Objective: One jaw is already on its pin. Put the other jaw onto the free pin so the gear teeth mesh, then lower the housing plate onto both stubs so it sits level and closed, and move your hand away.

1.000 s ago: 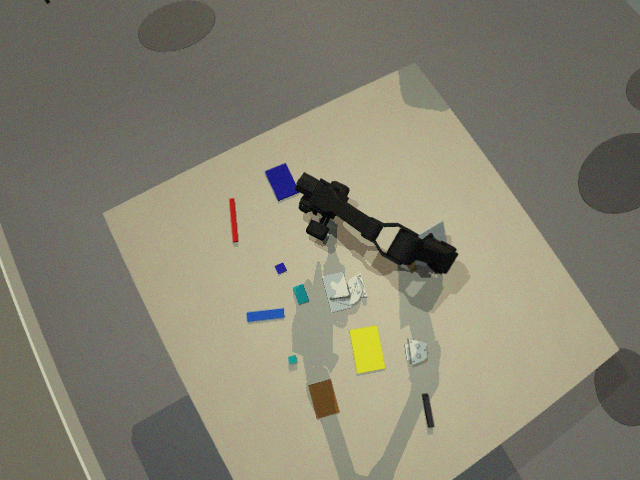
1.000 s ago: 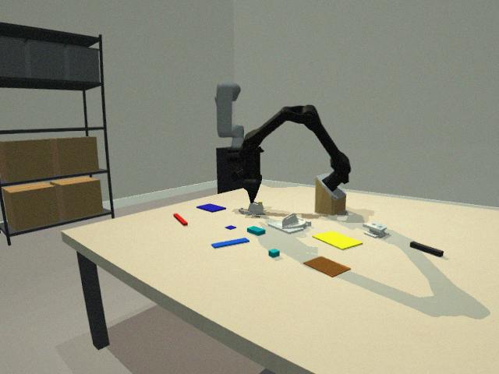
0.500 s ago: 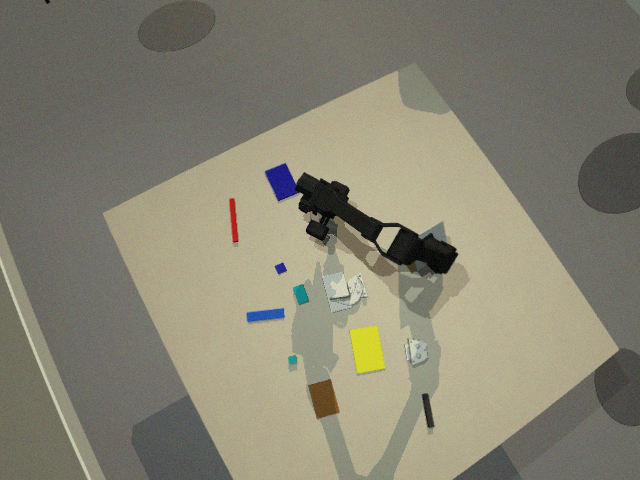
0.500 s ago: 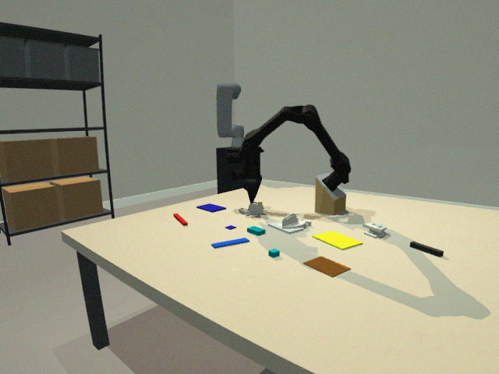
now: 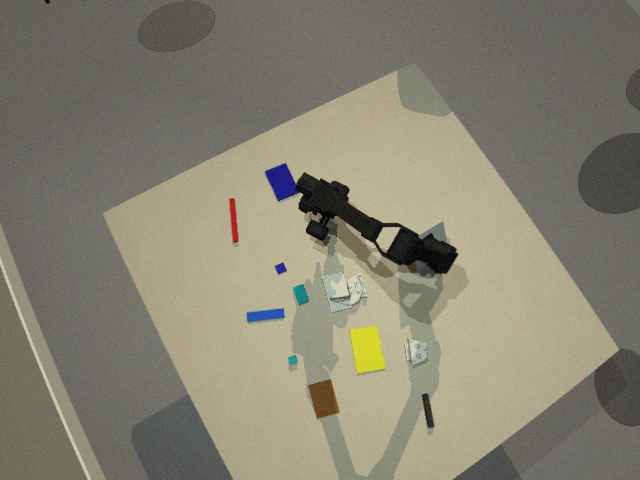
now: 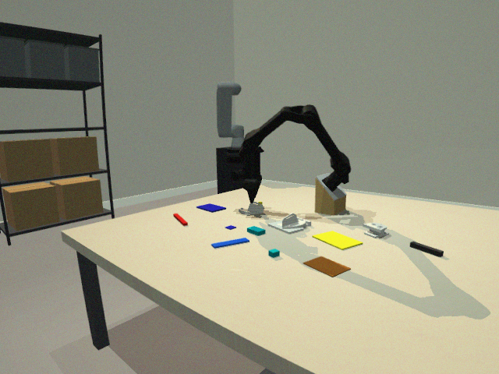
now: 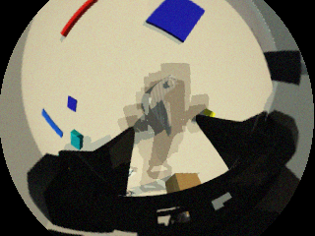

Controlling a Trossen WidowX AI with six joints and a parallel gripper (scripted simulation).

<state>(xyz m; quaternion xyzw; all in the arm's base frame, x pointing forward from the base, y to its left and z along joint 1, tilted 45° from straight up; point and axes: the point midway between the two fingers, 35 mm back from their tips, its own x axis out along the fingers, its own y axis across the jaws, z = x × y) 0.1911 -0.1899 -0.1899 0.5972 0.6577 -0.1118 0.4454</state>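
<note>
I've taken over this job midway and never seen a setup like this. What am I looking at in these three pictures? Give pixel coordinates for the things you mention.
The machine is one black jointed arm ending in a two-fingered gripper (image 6: 252,201) (image 7: 165,124). One picture looks down from above, one from beside the table, and one from the arm's wrist, past its fingers.

On the pale tabletop (image 5: 180,227) (image 6: 161,261) lie three groups of light grey parts; one, a grey toothed piece (image 6: 256,208) (image 7: 159,95), sits below the gripper. Around them are flat coloured pieces, including a yellow rectangle (image 5: 367,349) (image 6: 337,239) and a brown rectangle (image 5: 324,398) (image 6: 327,266).

Nothing is held: the fingers stand open.
</note>
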